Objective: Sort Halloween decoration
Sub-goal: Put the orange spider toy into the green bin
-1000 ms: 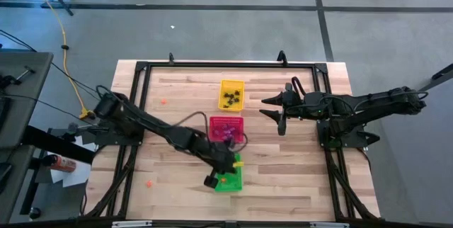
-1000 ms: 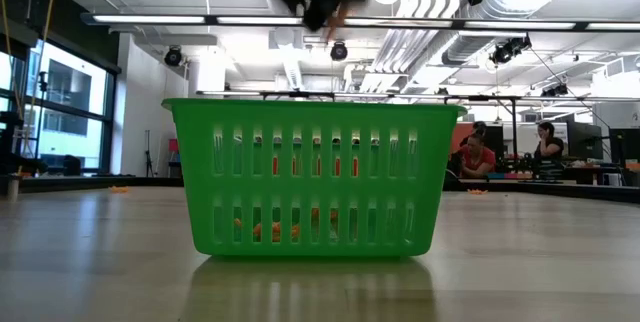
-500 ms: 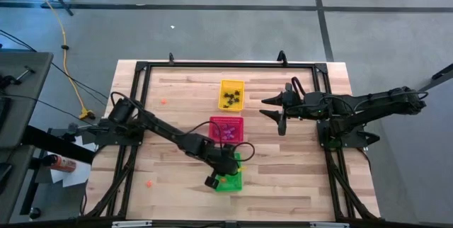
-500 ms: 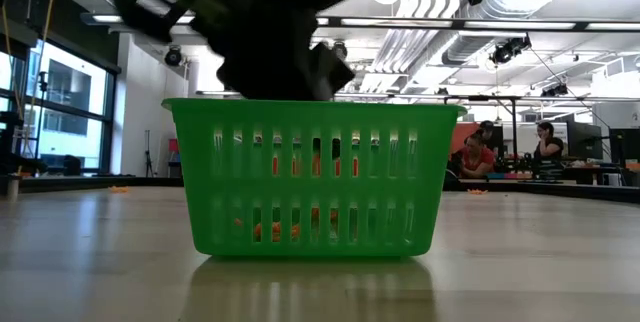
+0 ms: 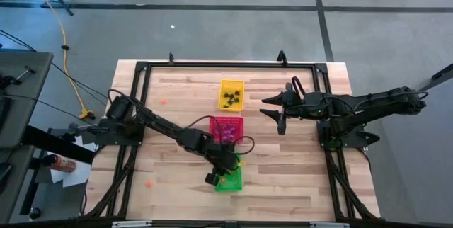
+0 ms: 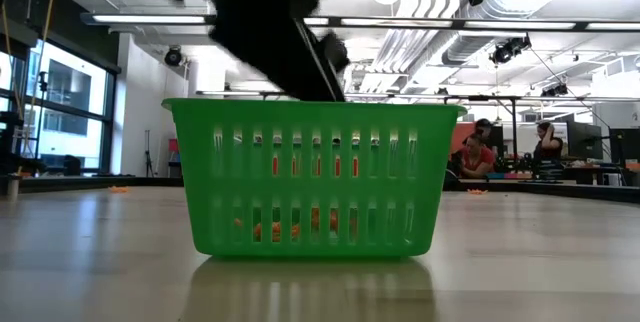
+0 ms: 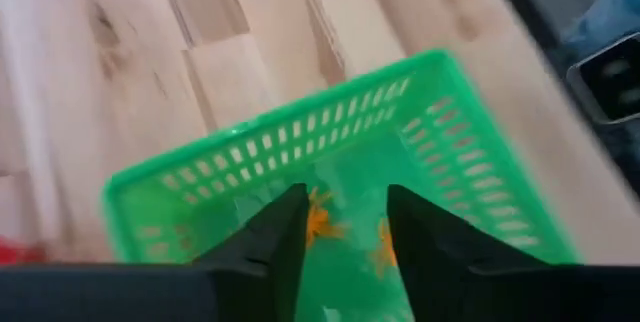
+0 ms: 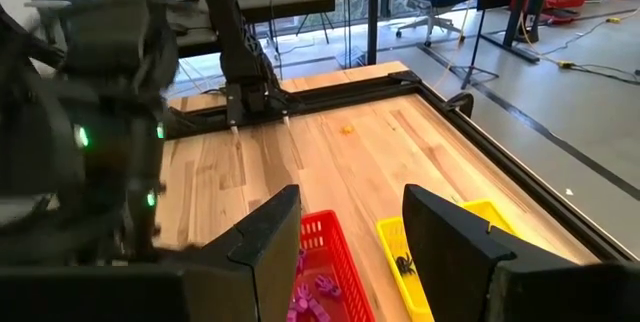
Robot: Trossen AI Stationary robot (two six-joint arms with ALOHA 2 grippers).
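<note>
Orange trinkets (image 7: 322,220) below left pincer (image 7: 340,224)

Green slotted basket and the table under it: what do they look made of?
The green slotted basket looks like moulded plastic: uniform glossy colour, thin walls and evenly cut slots. The table looks like pale wood planks with visible grain and seams; its soft reflection of the basket in the low view suggests a smooth sealed finish.
</note>
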